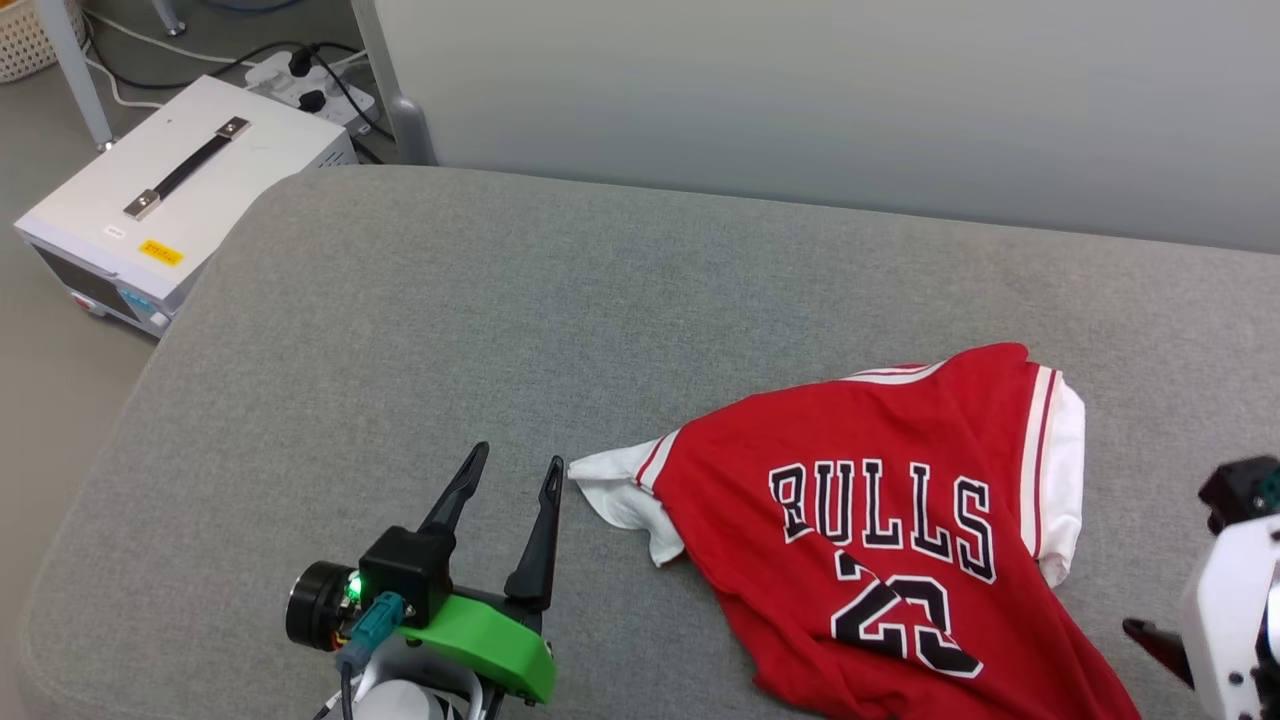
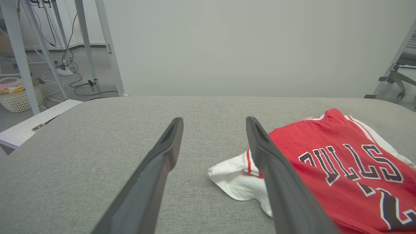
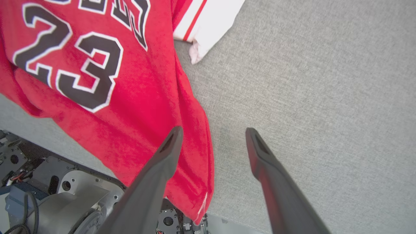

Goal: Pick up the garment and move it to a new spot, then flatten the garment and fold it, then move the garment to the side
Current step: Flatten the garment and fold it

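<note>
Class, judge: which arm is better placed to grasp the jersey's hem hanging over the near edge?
Probably right: its open right gripper hangs at the hem of the jersey; the left gripper sits by the white sleeve.

A grey fabric worktop (image 1: pixel 400 330) lies under soft even light, a plain pale wall (image 1: pixel 800 90) behind it at 12 o'clock, and at 10 o'clock a white case (image 1: pixel 230 175) with a black handle sits on the grey floor (image 1: pixel 50 370) near a power strip (image 1: pixel 275 72) and metal frame legs (image 1: pixel 385 70).
</note>
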